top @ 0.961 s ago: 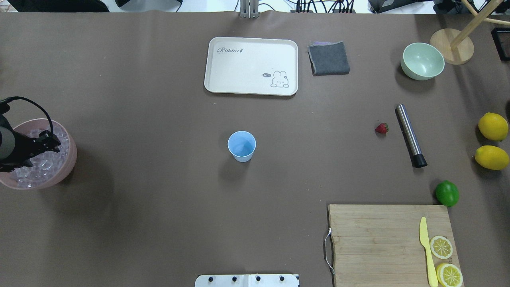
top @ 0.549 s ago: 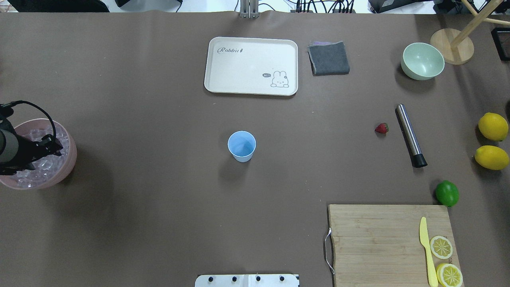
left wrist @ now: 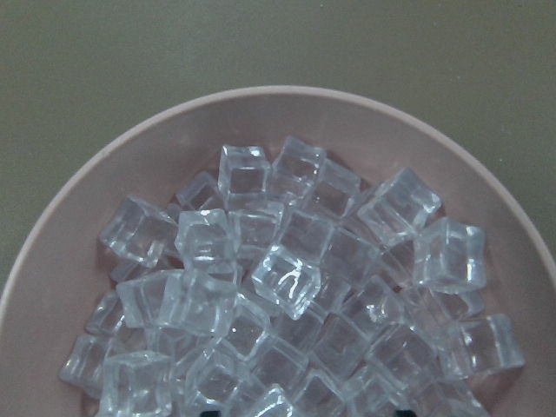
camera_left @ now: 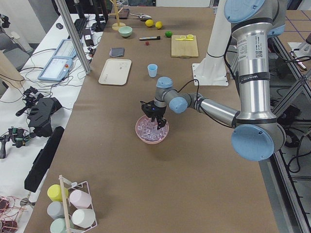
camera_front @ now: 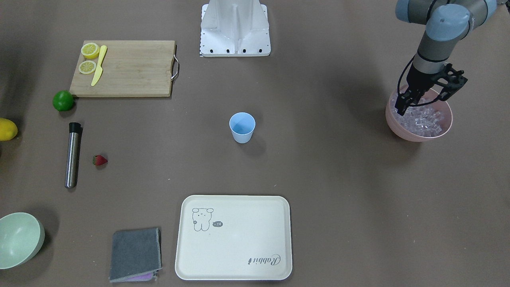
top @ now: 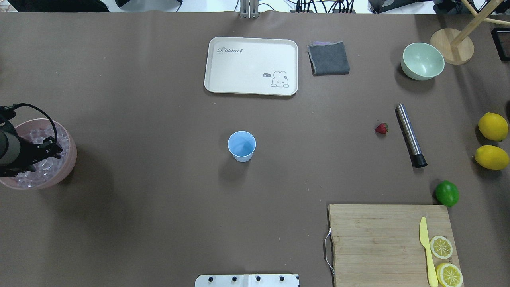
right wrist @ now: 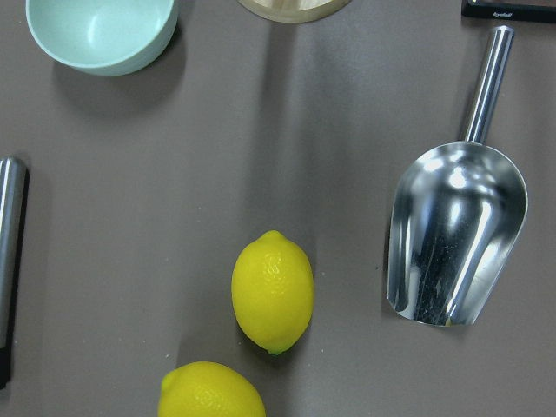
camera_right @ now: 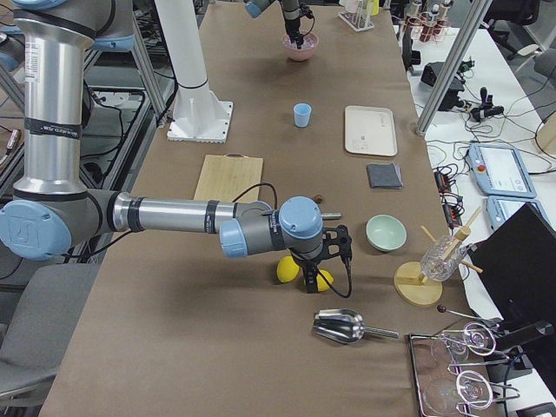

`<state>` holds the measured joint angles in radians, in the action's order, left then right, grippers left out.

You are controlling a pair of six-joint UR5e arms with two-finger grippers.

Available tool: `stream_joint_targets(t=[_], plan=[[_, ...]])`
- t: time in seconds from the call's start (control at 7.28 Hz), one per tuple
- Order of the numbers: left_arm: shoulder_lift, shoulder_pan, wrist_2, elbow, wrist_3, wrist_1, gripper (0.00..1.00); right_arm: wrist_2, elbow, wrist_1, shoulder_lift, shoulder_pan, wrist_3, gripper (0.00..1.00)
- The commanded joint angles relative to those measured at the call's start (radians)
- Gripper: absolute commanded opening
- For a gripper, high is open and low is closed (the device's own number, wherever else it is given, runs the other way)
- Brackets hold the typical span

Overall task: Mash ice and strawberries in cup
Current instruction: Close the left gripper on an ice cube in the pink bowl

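Worktop (top: 139,223), brown, listed from the robot's side outward. Wooden cutting board (top: 378,239), near right: carries two lemon halves and a yellow knife (top: 426,251). Lime (top: 447,193), just beyond the board's far right corner. Cup (top: 241,146), light blue, upright at mid-worktop, well apart from everything else; unmoved since a second ago. Pink bowl (camera_front: 414,134), far left edge, heaped with ice (left wrist: 287,278), all of it in the bowl. Left hand (camera_front: 421,104), fingers spread apart and gripping nothing, tips down among the top cubes; it sits lower over the bowl than a second ago. Strawberry (top: 381,128), lying on the worktop right of centre, just beside a steel rod (top: 409,133) with a black end; both unchanged. Two whole lemons (right wrist: 272,291), right edge, with the right hand (camera_right: 309,280) above them; its fingers are apart. Metal scoop (right wrist: 456,234), beside the lemons. Cream rabbit tray (top: 251,65), grey folded cloth (top: 328,58), pale green bowl (top: 422,61): far row, left to right, unchanged.
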<state>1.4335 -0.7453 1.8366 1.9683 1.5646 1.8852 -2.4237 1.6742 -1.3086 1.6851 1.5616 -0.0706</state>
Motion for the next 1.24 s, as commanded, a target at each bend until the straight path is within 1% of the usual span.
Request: stream_joint_targets(t=[0.0,0.27,0.41,0.55,0.82,0.96,1.1], plan=[[0.002,0.007,-0.002,-0.014,-0.001,0.0,0.72,-0.003,0.001,0.0,-0.005,0.0,0.0,1.0],[0.001,0.007,-0.002,-0.012,-0.001,0.0,0.72,-0.005,0.002,0.0,-0.004,0.0,-0.002,1.0],[0.001,0.007,-0.002,-0.009,-0.001,0.002,0.49,-0.005,0.002,0.0,-0.001,0.0,-0.002,1.0],[0.001,0.007,-0.002,-0.012,-0.003,0.002,0.33,-0.005,0.001,0.0,-0.001,0.0,-0.002,1.0],[-0.001,0.008,-0.003,-0.022,-0.017,0.002,0.33,-0.005,-0.001,0.0,0.001,0.0,-0.002,1.0],[-0.002,0.007,-0.005,-0.02,-0.046,0.002,0.29,-0.005,-0.001,0.0,0.001,0.0,-0.002,1.0],[-0.002,0.006,-0.003,-0.016,-0.046,0.0,0.06,-0.005,-0.001,0.0,0.001,0.0,-0.002,1.0]])
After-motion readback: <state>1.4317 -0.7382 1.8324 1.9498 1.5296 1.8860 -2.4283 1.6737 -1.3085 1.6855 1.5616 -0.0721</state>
